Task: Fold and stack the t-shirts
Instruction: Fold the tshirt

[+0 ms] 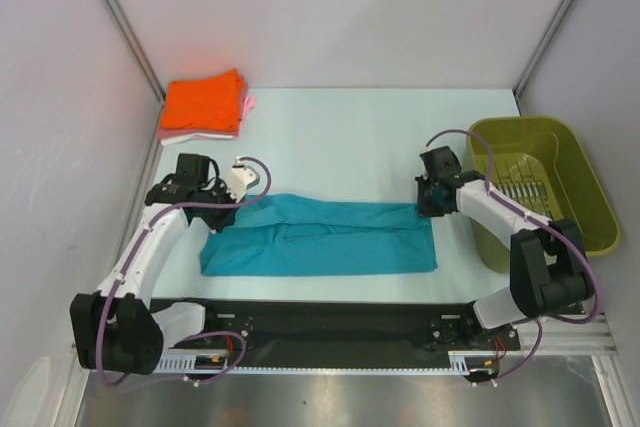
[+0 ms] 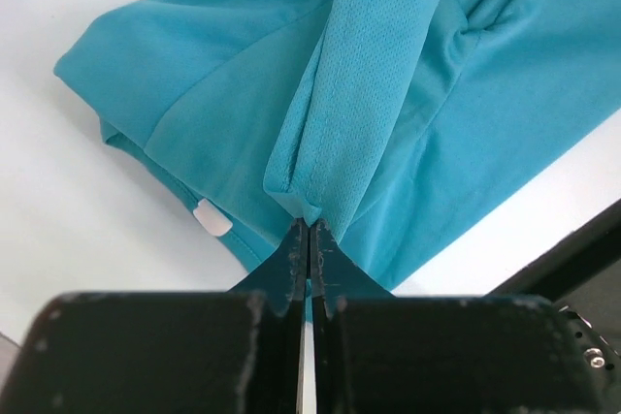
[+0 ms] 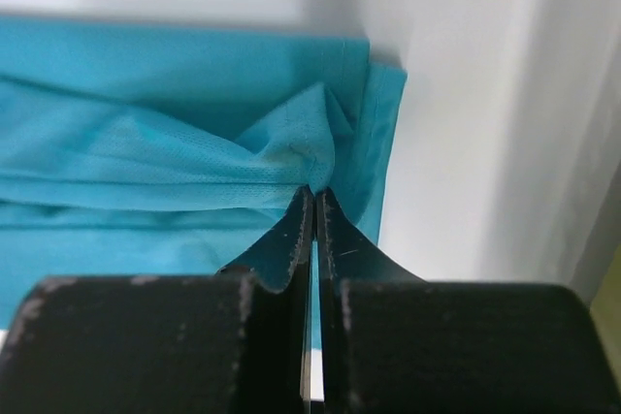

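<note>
1. Left hand (image 1: 233, 201) sits at the left end of the teal t-shirt (image 1: 320, 237). Its wrist view shows the hand (image 2: 309, 231) with both fingers pressed together, clamped on a raised fold of the mesh cloth (image 2: 243, 75).
2. Right hand (image 1: 432, 197) is at the far right corner of the same shirt. In its wrist view the hand (image 3: 315, 197) has its fingers together too, and a bunched ridge of teal fabric (image 3: 146, 94) is pinched at the tips.
3. The teal t-shirt lies as a long band across the middle of the pale surface (image 1: 340, 137), stretched between the two hands. Its near edge runs close to the black strip at the arm bases.
4. A small white tag (image 2: 212, 217) shows at the shirt's edge in the left wrist view, just left of the fingers.
5. A folded orange t-shirt (image 1: 203, 99) sits in the far left corner of the surface, on top of a pale pink one (image 1: 247, 105) whose edge peeks out. This stack is well apart from the teal shirt.
6. An olive-green basket (image 1: 590, 192) stands at the right side of the surface, beside the right arm.
</note>
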`<state>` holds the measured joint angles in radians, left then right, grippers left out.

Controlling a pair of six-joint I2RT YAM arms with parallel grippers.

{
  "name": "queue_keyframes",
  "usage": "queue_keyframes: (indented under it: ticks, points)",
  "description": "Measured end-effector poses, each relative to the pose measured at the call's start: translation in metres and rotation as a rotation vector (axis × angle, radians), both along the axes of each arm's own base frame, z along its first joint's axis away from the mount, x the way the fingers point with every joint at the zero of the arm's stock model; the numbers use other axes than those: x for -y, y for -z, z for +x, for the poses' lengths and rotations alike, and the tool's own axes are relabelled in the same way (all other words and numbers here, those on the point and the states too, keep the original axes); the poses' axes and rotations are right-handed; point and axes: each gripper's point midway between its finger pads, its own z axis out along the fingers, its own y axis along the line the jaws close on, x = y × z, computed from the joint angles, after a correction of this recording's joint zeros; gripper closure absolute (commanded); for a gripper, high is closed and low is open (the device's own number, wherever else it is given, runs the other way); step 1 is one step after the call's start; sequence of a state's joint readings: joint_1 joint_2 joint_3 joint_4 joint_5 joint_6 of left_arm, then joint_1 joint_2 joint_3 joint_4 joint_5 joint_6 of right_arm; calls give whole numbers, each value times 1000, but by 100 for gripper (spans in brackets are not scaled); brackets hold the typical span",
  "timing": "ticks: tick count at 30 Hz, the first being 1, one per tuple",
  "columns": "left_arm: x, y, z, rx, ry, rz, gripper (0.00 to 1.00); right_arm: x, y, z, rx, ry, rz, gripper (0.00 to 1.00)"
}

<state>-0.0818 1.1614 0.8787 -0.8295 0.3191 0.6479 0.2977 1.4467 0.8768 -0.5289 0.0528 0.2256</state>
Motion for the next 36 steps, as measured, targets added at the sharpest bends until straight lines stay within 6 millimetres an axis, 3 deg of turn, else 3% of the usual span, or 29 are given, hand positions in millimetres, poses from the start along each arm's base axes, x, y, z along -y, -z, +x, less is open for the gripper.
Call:
queue_keyframes:
  ticks: [3,7,11,16,21,26,29,32,36]
  points:
    - [-1,-6,-5,17,-3,0,100,-1,-5,21,25,-4,-8,100]
    - [-4,-13,-4,42,-31,3,100,0,-19,68,102,10,-9,100]
    - [-6,-38,15,109,-76,3,100,2,-23,100,146,18,-12,100]
    - [-5,-70,47,216,-105,-14,100,5,-23,108,154,25,-17,100]
    - [-5,-66,47,204,-110,-17,100,6,-24,110,160,28,-15,100]
    - [-7,-53,32,165,-114,-6,100,6,-26,112,165,27,-12,100]
    - [-11,-56,37,188,-133,7,100,6,-39,129,194,37,-18,100]
    - [-13,-62,56,219,-154,18,100,5,-54,151,252,50,-14,100]
    - [-15,-68,98,270,-174,33,100,8,-50,155,250,60,-15,100]
